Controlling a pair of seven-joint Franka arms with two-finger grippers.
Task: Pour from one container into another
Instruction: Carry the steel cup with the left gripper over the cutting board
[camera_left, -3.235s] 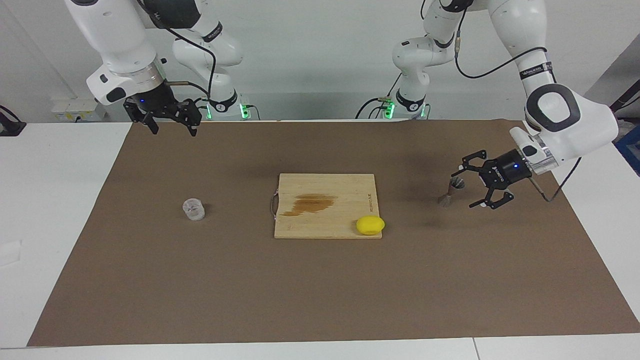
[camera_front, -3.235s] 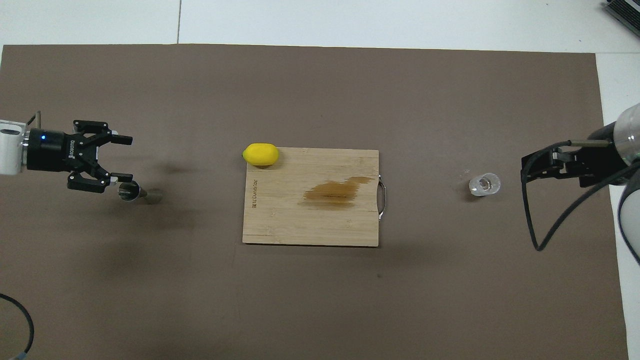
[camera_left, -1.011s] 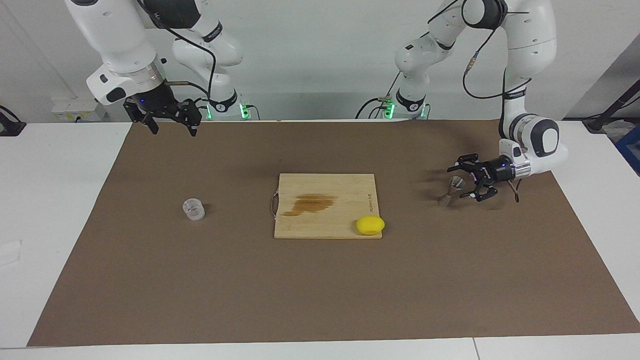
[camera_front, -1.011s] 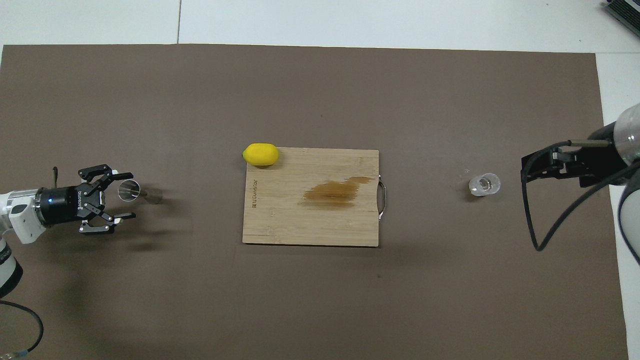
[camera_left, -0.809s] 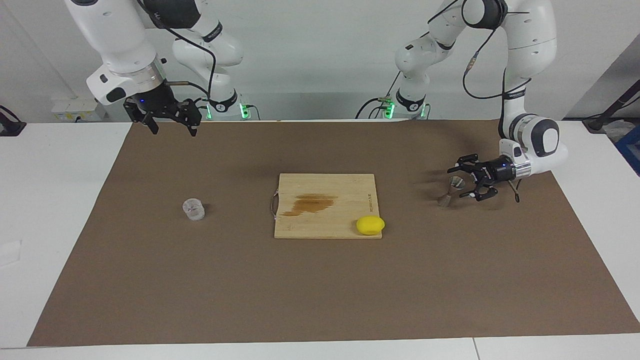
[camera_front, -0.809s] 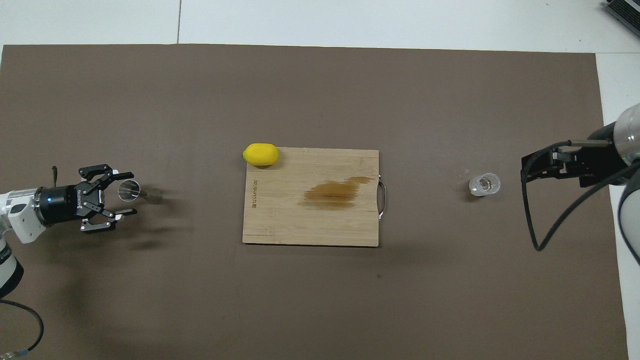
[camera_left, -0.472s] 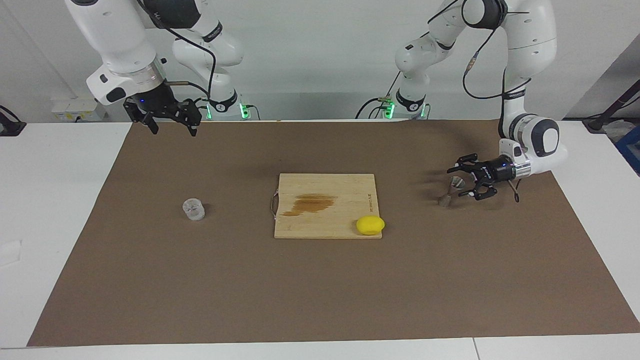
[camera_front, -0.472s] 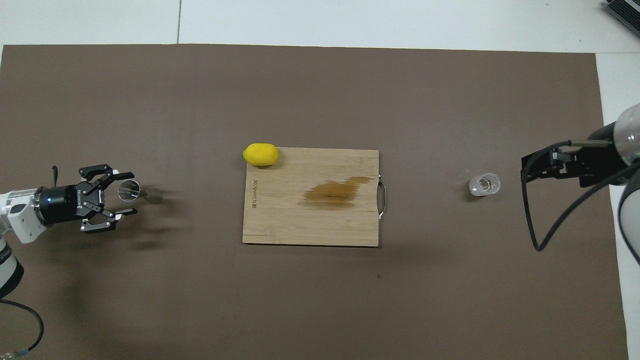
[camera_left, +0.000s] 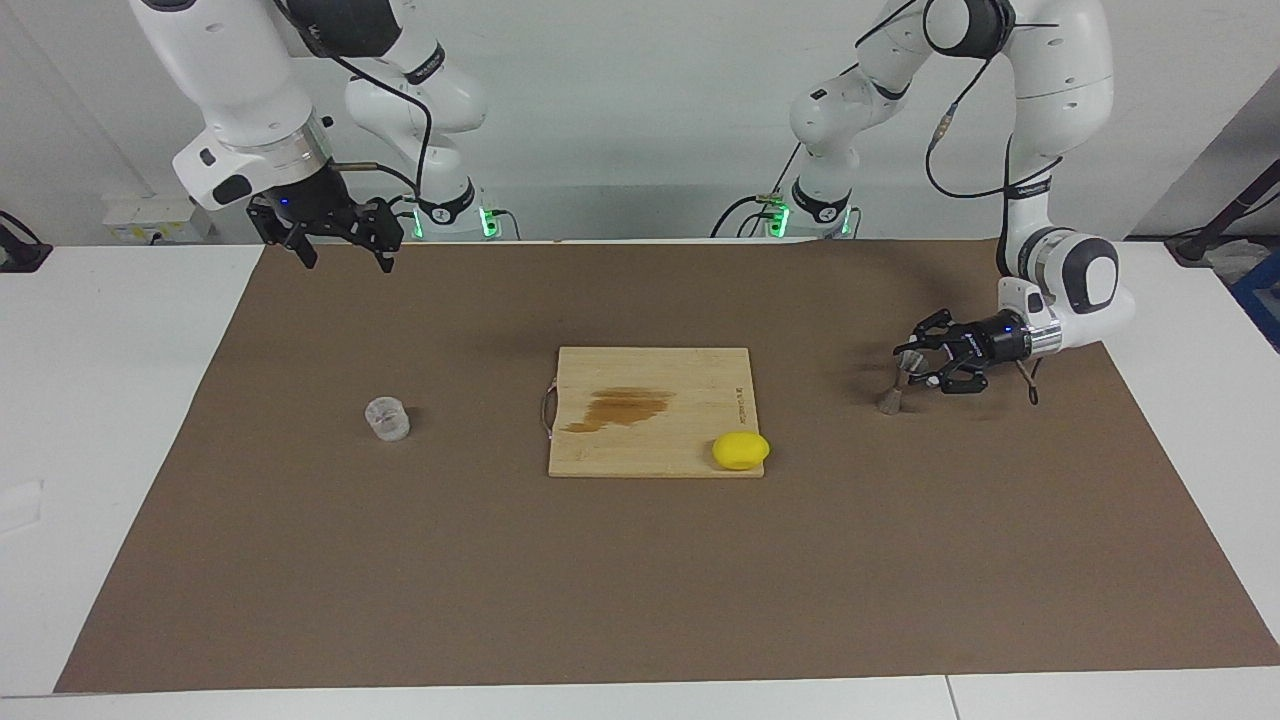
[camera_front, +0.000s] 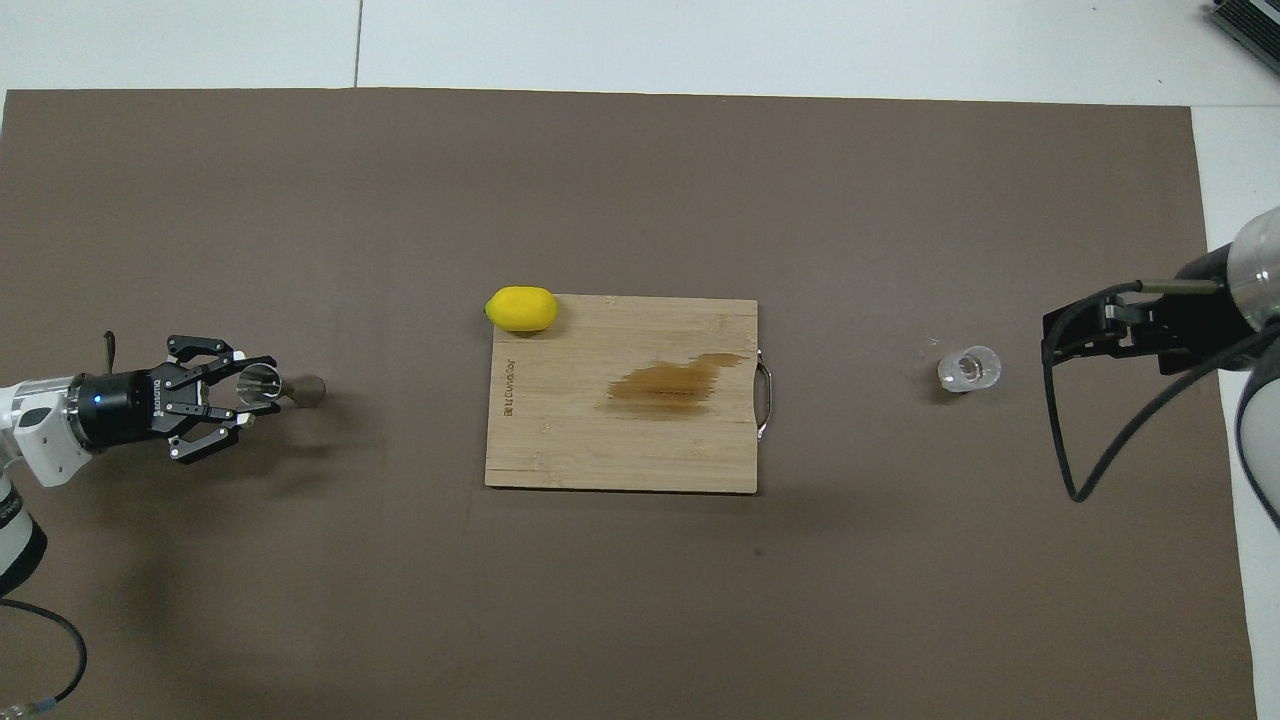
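Note:
The small silvery hourglass jigger (camera_left: 893, 388) (camera_front: 285, 385) stands on the brown mat toward the left arm's end of the table. My left gripper (camera_left: 912, 365) (camera_front: 252, 387) lies level and low over the mat, shut on the jigger's upper cone. The clear glass cup (camera_left: 386, 418) (camera_front: 968, 368) stands alone on the mat toward the right arm's end. My right gripper (camera_left: 345, 262) (camera_front: 1047, 345) hangs open and empty high over the mat toward the right arm's end, apart from the cup; that arm waits.
A wooden cutting board (camera_left: 680, 440) (camera_front: 600, 450) with a brown stain lies in the middle of the mat. A yellow lemon (camera_left: 741, 450) (camera_front: 521, 308) rests at its corner farthest from the robots, toward the left arm's end.
My left gripper came down beside the jigger, then closed its fingers onto the upper cone over the last second. The right arm, cup, board and lemon have not moved.

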